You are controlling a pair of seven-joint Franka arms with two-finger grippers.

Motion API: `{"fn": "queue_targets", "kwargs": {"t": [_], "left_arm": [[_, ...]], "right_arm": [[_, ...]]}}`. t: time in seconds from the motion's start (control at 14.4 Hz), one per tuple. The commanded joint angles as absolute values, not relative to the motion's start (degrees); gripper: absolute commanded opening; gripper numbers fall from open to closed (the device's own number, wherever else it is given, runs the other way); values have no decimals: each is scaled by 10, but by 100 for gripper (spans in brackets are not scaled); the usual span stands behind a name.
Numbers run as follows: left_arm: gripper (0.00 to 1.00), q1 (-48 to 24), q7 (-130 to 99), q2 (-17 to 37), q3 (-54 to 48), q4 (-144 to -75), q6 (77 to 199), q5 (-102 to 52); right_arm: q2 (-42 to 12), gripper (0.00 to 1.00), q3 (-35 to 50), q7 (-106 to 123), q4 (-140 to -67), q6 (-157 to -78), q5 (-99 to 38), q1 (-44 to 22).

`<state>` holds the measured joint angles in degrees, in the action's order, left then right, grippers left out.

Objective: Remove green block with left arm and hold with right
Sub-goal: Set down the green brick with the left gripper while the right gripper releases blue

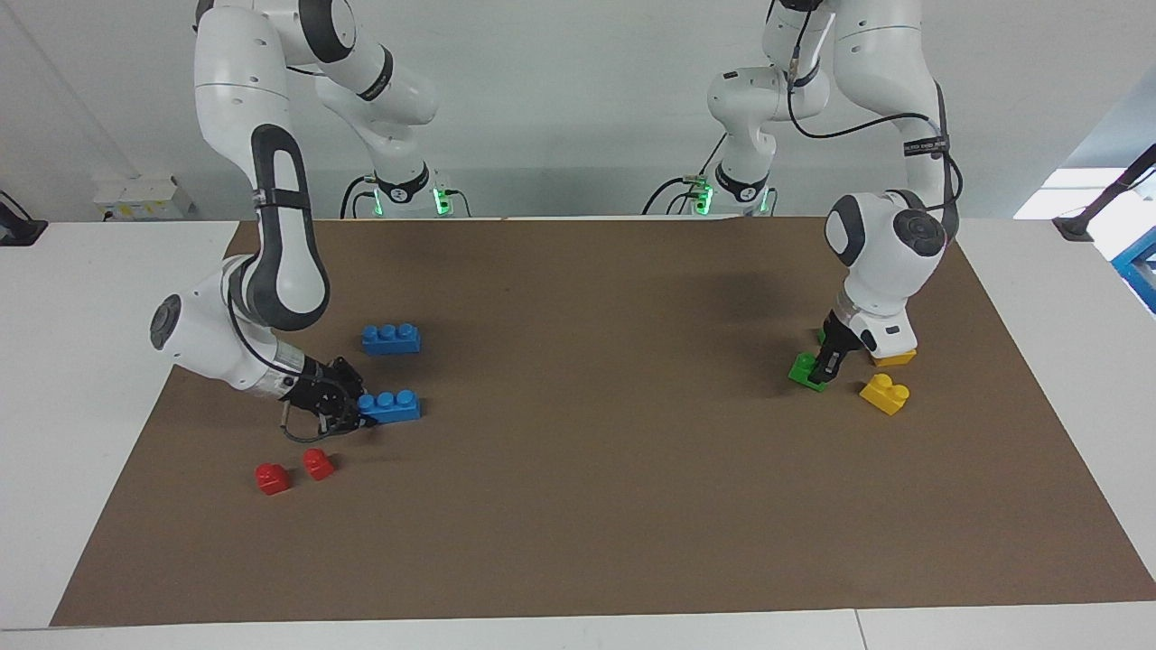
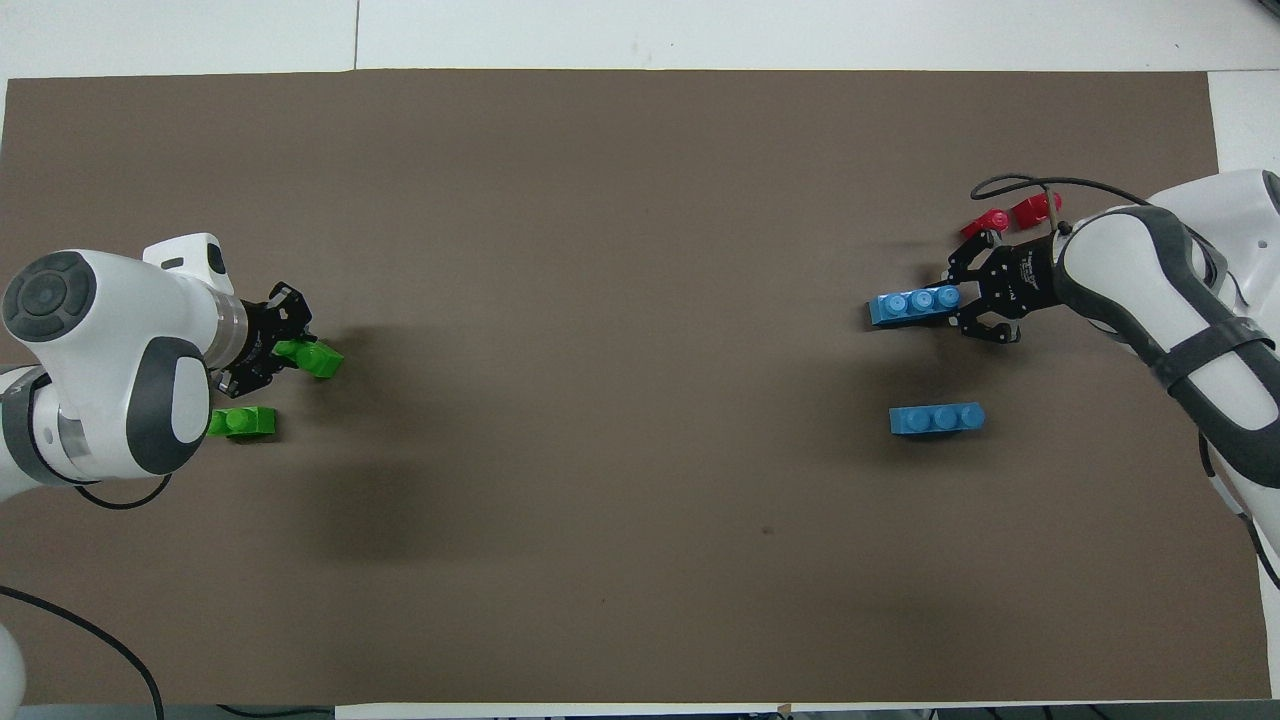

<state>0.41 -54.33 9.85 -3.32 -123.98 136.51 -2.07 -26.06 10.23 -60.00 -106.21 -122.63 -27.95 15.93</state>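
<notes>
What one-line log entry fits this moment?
left gripper: shut on green block | right gripper: shut on blue brick

Green block (image 1: 803, 368) (2 green), blue bricks (image 1: 390, 338), apparently plain brown mat (image 1: 596, 469).
</notes>
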Motion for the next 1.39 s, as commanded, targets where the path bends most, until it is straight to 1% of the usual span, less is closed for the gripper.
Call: {"fn": "queue_targets", "kwargs": {"t": [0.0,0.07,0.14,0.21,0.28,0.42,0.49,0.56,0.76,0.97,1.11,1.32], "left_arm": [[0,23,-495,116,-38,-1240,1383,-28],[0,23,-490,116,-38,-1240,1383,-28],[4,23,-490,115,-38,-1240,1383,-28],[50,23,-490,115,-38,-1240,1382,-28],[100,23,-490,116,-38,-1239,1380,-27],[100,22,-490,115,-38,-1234,1377,-28],[100,22,-491,113,-38,-1228,1373,-28],[100,23,-491,108,-38,-1223,1368,-28],[100,22,-492,99,-38,-1185,1312,-27],[100,22,-492,82,-38,-1144,1248,-27],[100,21,-491,62,-38,-1133,1219,-27],[100,17,-491,41,-39,-1115,1179,-23]], "right_arm": [[-244,74,106,-544,-1099,-1251,-270,163],[-244,81,106,-532,-1105,-1263,-270,164],[-244,82,106,-532,-1102,-1265,-270,165],[-245,84,106,-533,-1097,-1263,-270,164],[-245,85,106,-533,-1096,-1263,-270,164],[-243,91,107,-535,-1078,-1252,-269,164],[-237,97,106,-534,-1073,-1250,-268,164],[-228,100,107,-533,-1072,-1248,-268,163],[-180,100,110,-534,-1071,-1217,-263,156],[-120,100,111,-513,-1066,-1173,-195,152],[-88,100,111,-432,-1057,-1134,-165,152],[-31,100,111,-331,-1056,-1098,-107,151]]}}
